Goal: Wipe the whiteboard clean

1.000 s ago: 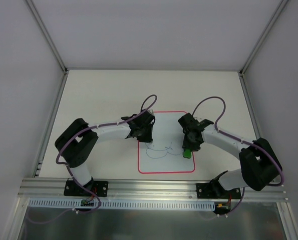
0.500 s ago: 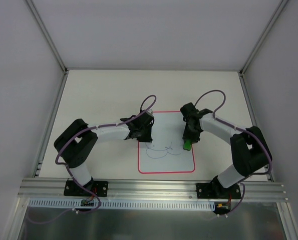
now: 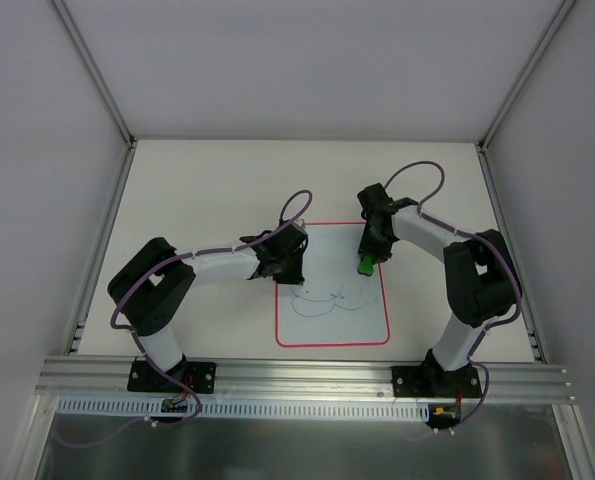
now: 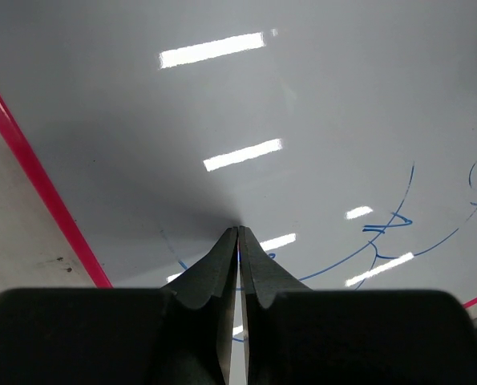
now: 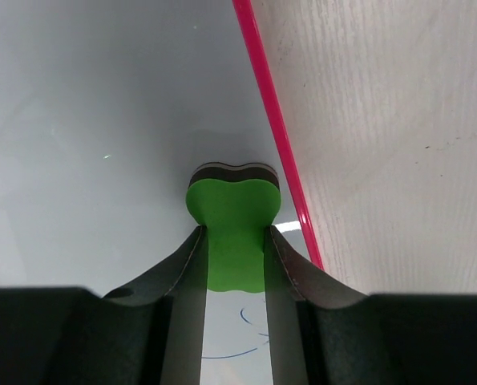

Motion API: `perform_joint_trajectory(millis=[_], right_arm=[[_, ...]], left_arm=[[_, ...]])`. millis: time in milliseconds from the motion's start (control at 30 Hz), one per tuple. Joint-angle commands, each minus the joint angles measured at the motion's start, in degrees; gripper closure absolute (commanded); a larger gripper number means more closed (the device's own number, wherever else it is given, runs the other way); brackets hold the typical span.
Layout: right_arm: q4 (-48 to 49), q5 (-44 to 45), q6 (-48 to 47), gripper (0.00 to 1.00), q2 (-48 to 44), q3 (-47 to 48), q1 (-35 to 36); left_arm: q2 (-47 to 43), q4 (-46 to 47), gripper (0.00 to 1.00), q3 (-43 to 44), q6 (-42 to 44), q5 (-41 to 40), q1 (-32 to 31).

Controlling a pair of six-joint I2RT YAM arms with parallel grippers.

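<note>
The whiteboard [image 3: 329,262] lies flat on the table [image 3: 197,190], under the tips of both grippers. Blue marker scribbles [image 3: 327,300] cross its surface just right of the left gripper [image 4: 238,233] and show as faint strokes beneath the right gripper [image 5: 233,241]. The right gripper is clamped on a green eraser [image 5: 232,228], which pokes out past the fingertips with its dark felt layer at the front. The board's red-pink border [image 5: 274,120] runs close along the right finger's outer side. The left gripper's fingers are pressed together with nothing between them. Their tips point down at the board and seem to touch it, though the glare leaves that uncertain.
</note>
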Motion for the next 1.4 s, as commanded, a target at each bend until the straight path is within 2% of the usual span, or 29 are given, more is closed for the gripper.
perform_joint_trajectory(millis=[0,167,333,433,500,667,833,967,1100,1367], right_arm=[[-0.1,-1.6,0.0,1.00,-2.8,-8.4,1.1],[-0.1,-3.2,0.8,1.00,-11.6,-16.9,5.8],[-1.0,-5.4,4.4,1.00,-14.5,-21.6,13.9],[-0.9,-4.4,6.5,1.00,-15.6,-22.8,15.8],[-1.0,-1.0,6.6,1.00,-15.9,-22.5,15.2],[-0.9,1.9,2.9,1.00,-12.9,-17.9,6.7],[-0.9,2.3,-2.0,1.00,-6.7,-8.3,0.4],[-1.1,1.1,-3.6,0.99,-3.1,-4.8,-1.6],[-1.0,-1.3,-3.5,1.00,-4.3,-9.3,-1.9],[-2.2,-3.0,-0.2,1.00,-17.0,-23.4,3.3]], left_arm=[[3.7,-7.9,0.95,-1.9,0.4,-0.4,-0.5],[4.1,-7.9,0.95,-1.0,0.1,-0.5,-0.5],[4.3,-8.0,0.95,-0.2,0.1,-0.6,-0.4],[3.9,-8.0,0.96,-0.4,0.0,-0.7,-0.4],[3.7,-8.0,0.96,-0.6,-0.1,-0.8,-0.4],[3.2,-8.1,0.96,-1.1,-0.1,-0.8,-0.4],[2.9,-8.1,0.96,-1.3,-0.2,-1.1,-0.3],[2.9,-8.1,0.96,-1.5,-0.3,-1.0,-0.1],[2.7,-8.1,0.96,-1.6,-0.3,-1.0,0.1],[2.9,-8.2,0.96,-0.7,-0.3,-0.8,0.2]])
